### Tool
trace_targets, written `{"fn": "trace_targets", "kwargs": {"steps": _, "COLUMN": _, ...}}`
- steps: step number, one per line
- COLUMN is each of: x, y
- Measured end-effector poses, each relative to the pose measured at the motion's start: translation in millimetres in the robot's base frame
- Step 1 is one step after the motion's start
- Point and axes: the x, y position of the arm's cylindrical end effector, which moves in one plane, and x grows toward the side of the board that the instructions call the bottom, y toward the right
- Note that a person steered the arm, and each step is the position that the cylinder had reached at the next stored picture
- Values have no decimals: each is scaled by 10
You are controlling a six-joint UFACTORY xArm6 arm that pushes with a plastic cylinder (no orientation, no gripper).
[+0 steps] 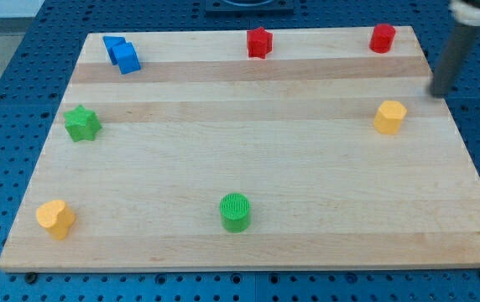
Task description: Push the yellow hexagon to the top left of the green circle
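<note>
The yellow hexagon (389,117) sits near the board's right edge, in the upper half. The green circle (235,211) stands near the view's bottom, at the middle. My tip (435,94) is at the view's right, just off the board's right edge, up and to the right of the yellow hexagon and apart from it. The rod rises blurred toward the top right corner.
A blue block (122,54) lies at the top left. A red star (259,42) is at the top middle and a red circle (383,38) at the top right. A green star (81,123) is at the left, a yellow heart (55,218) at the bottom left. The wooden board (248,159) rests on a blue pegboard.
</note>
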Motion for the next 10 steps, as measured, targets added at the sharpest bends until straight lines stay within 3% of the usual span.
{"fn": "trace_targets", "kwargs": {"steps": 1, "x": 218, "y": 165}}
{"fn": "trace_targets", "kwargs": {"steps": 2, "x": 244, "y": -228}}
{"fn": "trace_targets", "kwargs": {"steps": 4, "x": 765, "y": -1335}}
{"fn": "trace_targets", "kwargs": {"steps": 5, "x": 783, "y": -1762}}
{"fn": "trace_targets", "kwargs": {"steps": 6, "x": 790, "y": -1330}}
{"fn": "trace_targets", "kwargs": {"steps": 7, "x": 535, "y": -974}}
{"fn": "trace_targets", "kwargs": {"steps": 10, "x": 442, "y": -2332}}
